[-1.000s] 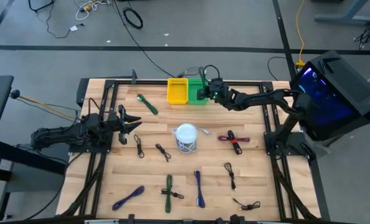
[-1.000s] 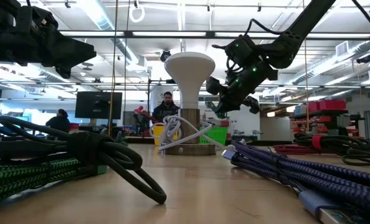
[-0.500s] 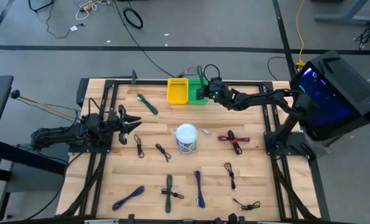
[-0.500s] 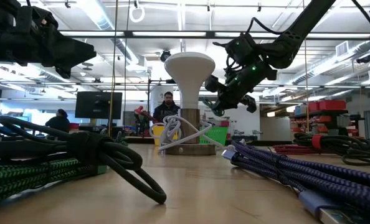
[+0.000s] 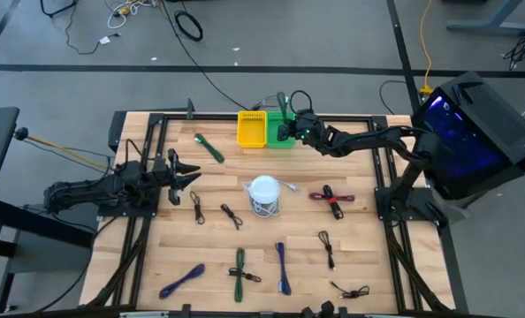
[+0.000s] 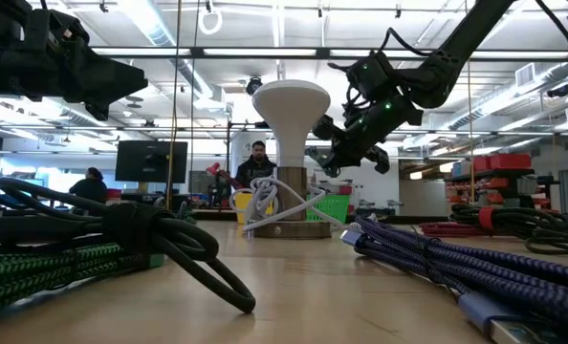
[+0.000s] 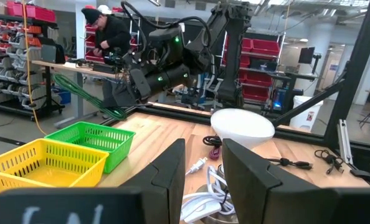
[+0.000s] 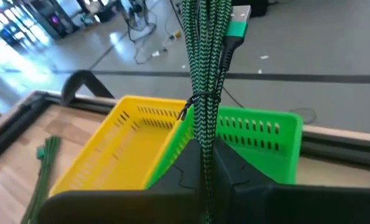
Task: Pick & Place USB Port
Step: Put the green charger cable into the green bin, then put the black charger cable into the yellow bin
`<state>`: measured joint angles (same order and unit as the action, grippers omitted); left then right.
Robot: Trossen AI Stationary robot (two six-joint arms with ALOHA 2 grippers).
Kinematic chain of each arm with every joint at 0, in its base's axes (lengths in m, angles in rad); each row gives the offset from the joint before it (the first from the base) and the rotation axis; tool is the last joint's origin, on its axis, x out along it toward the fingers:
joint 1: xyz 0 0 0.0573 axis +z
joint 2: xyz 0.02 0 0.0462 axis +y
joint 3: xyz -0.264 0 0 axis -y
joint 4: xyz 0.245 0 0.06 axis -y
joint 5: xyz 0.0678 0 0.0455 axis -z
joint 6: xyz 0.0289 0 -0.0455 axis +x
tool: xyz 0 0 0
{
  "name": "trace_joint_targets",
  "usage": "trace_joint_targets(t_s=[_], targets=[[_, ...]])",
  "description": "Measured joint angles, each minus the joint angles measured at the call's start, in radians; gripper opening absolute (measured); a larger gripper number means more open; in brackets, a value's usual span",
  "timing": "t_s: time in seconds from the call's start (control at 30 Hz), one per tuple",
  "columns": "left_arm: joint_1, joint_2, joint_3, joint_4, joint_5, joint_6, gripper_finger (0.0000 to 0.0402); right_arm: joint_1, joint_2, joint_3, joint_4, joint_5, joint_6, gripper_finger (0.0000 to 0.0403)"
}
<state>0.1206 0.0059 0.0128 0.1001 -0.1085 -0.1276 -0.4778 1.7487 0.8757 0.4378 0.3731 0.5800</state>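
Note:
My right gripper (image 5: pixel 287 124) is at the table's far edge, above the green basket (image 5: pixel 280 134), which stands next to the yellow basket (image 5: pixel 252 129). It is shut on a bundled green braided USB cable (image 8: pixel 207 74) whose green plug (image 8: pixel 238 25) is at the bundle's free end. In the left wrist view the same cable (image 7: pixel 85 96) sticks out from that gripper over the green basket (image 7: pixel 98 140). My left gripper (image 5: pixel 187 174) waits at the table's left side, open with nothing between its fingers (image 7: pixel 172 171). My right gripper pinches the green cable bundle at one end (image 8: pixel 205 155) between its two fingers, several strands together. The bundle runs on along the fingers and past their tips toward the table's far edge. It is lifted clear above the green basket (image 8: pixel 260 140).
A white domed stand (image 5: pixel 264 193) wrapped in a white cable sits mid-table. Several tied cable bundles lie around it: green (image 5: pixel 209 148), red (image 5: pixel 331 199), black (image 5: pixel 231 215), blue (image 5: pixel 283 265). Black frame rails (image 5: pixel 156 132) border the table.
My right gripper has tipped a little further upward over the green basket, still shut on the green cable.

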Motion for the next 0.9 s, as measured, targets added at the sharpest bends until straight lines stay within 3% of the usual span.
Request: trace_joint_targets(t_s=[0.1, 0.4, 0.63, 0.77, 0.9], targets=[[0.0, 0.0, 0.0, 0.0, 0.0, 0.0, 0.011, -0.001, 0.01, 0.0, 0.05, -0.033, -0.027, 0.002], [0.0, 0.0, 0.0, -0.001, 0.0, 0.0, 0.011, -0.001, 0.015, 0.0, 0.093, -0.03, -0.047, 0.0137], [0.0, 0.0, 0.0, 0.0, 0.0, 0.0, 0.011, -0.001, 0.015, 0.0, 0.096, -0.032, -0.067, 0.0154], [0.0, 0.0, 0.0, 0.0, 0.0, 0.0, 0.011, -0.004, -0.009, 0.0, 0.072, -0.192, -0.116, 0.0146], [0.0, 0.0, 0.0, -0.001, 0.0, 0.0, 0.011, 0.023, -0.071, 0.0, -0.107, -0.393, -0.235, 0.013]])
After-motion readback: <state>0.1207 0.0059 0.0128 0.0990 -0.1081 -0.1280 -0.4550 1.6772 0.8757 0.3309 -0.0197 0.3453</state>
